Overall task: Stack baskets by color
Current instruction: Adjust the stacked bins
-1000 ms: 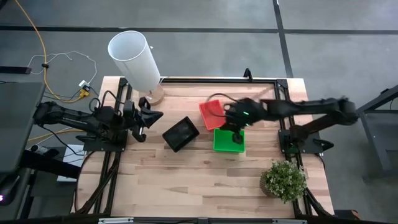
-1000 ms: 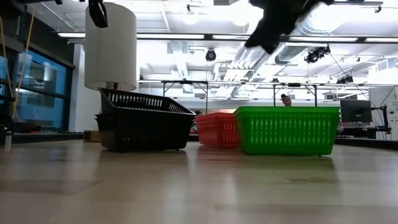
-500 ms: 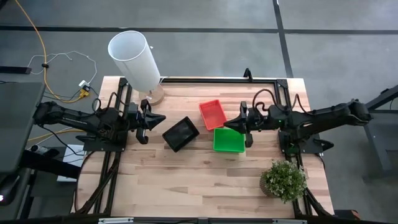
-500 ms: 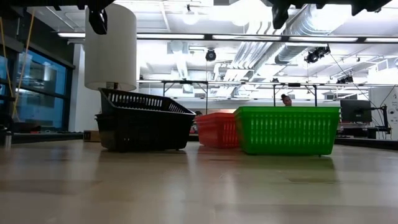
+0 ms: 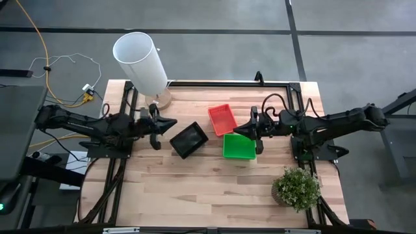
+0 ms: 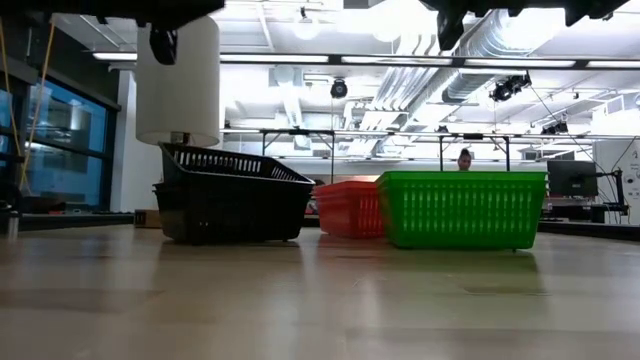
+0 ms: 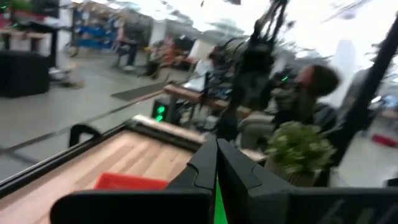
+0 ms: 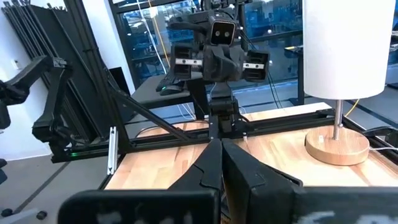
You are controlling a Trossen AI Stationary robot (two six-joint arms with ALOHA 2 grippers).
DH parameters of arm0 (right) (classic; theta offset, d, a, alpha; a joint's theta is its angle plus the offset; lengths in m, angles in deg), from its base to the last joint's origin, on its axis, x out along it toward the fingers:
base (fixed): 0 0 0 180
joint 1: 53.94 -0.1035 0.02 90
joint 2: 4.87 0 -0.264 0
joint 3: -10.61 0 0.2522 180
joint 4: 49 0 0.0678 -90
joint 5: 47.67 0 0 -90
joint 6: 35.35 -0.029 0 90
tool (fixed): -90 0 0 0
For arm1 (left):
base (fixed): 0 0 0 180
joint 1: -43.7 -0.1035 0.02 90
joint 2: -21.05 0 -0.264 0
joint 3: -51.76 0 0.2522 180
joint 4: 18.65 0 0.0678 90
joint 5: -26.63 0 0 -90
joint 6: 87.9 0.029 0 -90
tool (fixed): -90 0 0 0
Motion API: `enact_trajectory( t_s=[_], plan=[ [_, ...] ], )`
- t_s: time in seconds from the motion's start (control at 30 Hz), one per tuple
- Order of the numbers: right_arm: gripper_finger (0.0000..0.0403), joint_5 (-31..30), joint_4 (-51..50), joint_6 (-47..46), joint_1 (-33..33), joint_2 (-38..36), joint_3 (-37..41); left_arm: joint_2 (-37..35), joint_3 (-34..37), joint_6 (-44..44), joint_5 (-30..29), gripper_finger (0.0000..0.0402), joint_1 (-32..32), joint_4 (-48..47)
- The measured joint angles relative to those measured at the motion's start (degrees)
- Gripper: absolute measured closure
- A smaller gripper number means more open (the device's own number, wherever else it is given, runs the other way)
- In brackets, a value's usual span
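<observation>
I see the wooden bench (image 5: 195,188) from above, with both arms held above its middle strip. The tall white cylinder (image 5: 140,62) stands on its round wooden base at the far left corner of the bench, and the small potted plant (image 5: 296,187) sits at the near right edge.

The baskets lie in the centre in three places. The black baskets (image 5: 189,140) are turned at an angle, and in the low view the top one sits tilted on the ones under it. The red baskets (image 5: 221,119) lie a little farther back. The green baskets (image 5: 238,147) are just beside them.

My left pincer (image 5: 170,122) hangs just to the left of the black baskets, fingers pressed together, holding nothing. My right pincer (image 5: 242,130) hangs beside the green baskets, also pressed together and empty.
</observation>
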Motion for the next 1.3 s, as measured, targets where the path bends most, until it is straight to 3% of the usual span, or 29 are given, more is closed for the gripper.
enact_trajectory(
  t_s=[0.17, 0.27, 0.33, 0.53, 0.67, 0.83, 0.97, 1.13, 1.3],
  plan=[
    [0.0403, 0.0, -0.02, -3.2, 0.0, 0.0, -0.02, 9.5, -7.64, 0.43, -2.87, 0.0401, -0.8, -10.97],
    [0.0403, 0.03, -0.03, -3.65, 0.0, 0.0, -0.02, 16.1, -12.63, -0.79, -9.05, 0.0401, -2.1, -20.39],
    [0.0403, 0.04, -0.03, -3.62, 0.0, 0.0, -0.02, 19.85, -14.02, -2.59, -11.52, 0.0402, -2.87, -21.42],
    [0.0403, 0.41, -0.04, -3.45, 0.0, 0.02, -0.02, 25.71, -13.12, -6.6, -10.62, 0.0402, -1.83, -19.05],
    [0.0403, 0.44, -0.22, -3.45, 0.0, 0.02, -0.02, 24.83, -10.08, -6.91, -10.59, 0.0402, 0.04, -11.93],
    [0.0403, 0.44, -0.26, -3.43, 0.0, 0.02, -0.04, 18.28, -4.42, -2.63, -10.15, 0.0402, 2.53, 2.53],
    [0.0403, 0.37, -0.27, -3.43, 0.0, 0.02, -0.04, 11.5, -0.2, -1.57, -10.05, 0.0402, 3.44, 3.78],
    [0.0403, -0.46, -0.24, -3.43, 0.0, 0.02, -0.04, 8.13, 1.35, -8.35, -9.46, 0.0402, 3.78, -11.92],
    [0.0403, -0.48, -0.27, -3.43, 0.02, 0.02, -0.04, 12.09, -1.18, -20.34, -10.09, 0.0402, 0.66, -30.41]
  ],
)
